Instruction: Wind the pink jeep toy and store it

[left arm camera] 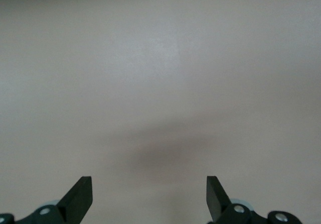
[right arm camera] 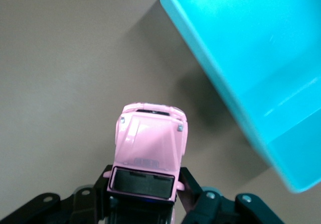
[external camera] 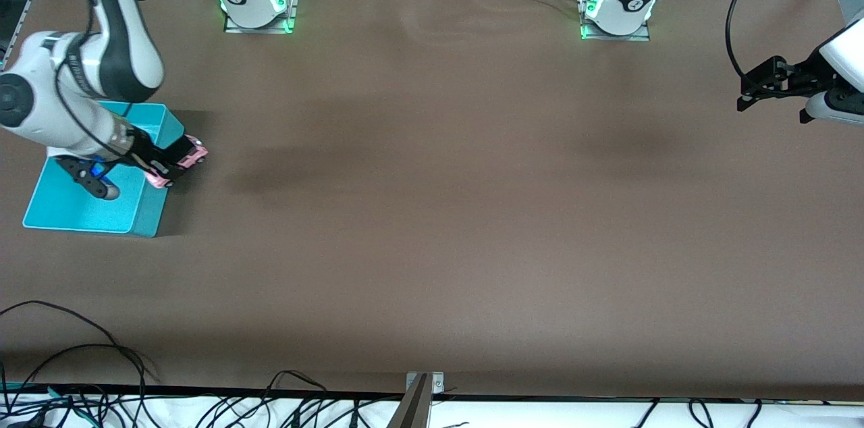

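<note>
Front view puts my right arm folded low at its own end of the tabletop (external camera: pixel 432 212), elbow raised, forearm angled down across the turquoise bin (external camera: pixel 67 208). My right gripper (external camera: pixel 165 168) is clamped on the pink jeep toy (external camera: pixel 185 159), which it carries in the air over the bin's edge, on the side toward the left arm's end of the tabletop, part of the car hanging out past the rim over bare brown surface.

From the right wrist view I see the pink jeep toy (right arm camera: pixel 150 143) pinched around its middle between the black fingers (right arm camera: pixel 193 196), one on each side of the body, its pink hood pointing away from the gripper. The turquoise bin (right arm camera: pixel 241 58) lies just beside it, its wall slanting across the frame, and the car is outside that wall, over the tabletop.

My left arm waits at its own end of the tabletop, wrist held level above the surface, and the left gripper (external camera: pixel 759 87) holds nothing. In the left wrist view its two fingers (left arm camera: pixel 80 196) stand wide apart over plain tabletop, with only a soft shadow beneath them.
</note>
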